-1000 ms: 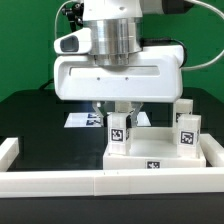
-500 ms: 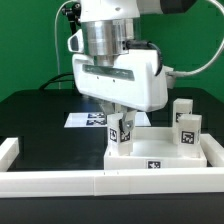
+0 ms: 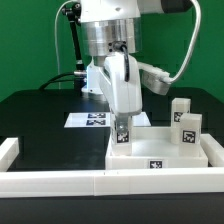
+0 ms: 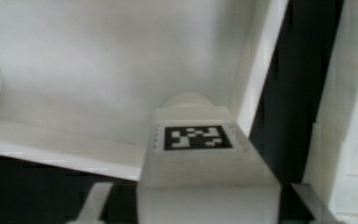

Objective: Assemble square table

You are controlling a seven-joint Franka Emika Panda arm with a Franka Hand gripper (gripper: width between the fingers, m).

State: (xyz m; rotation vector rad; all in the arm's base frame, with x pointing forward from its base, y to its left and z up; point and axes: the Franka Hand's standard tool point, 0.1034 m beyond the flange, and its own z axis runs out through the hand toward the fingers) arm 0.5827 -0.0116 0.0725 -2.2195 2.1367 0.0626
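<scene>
One gripper [image 3: 122,122] squeezes a white leg [image 3: 121,137] standing on the square table [image 3: 160,158]; two more legs [image 3: 187,132] stand at three o'clock.

A robotics lab test bench: a green backdrop curtain [image 3: 30,45] hangs behind a black table [image 3: 40,115], white border rails [image 3: 60,182] fence the work area, and a marker board [image 3: 88,119] of printed black-and-white tags lies flat on it.

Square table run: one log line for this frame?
stage: leg install | fingers: shut on leg | leg: upright on square table slab | other legs: two upright at exterior view's right
</scene>
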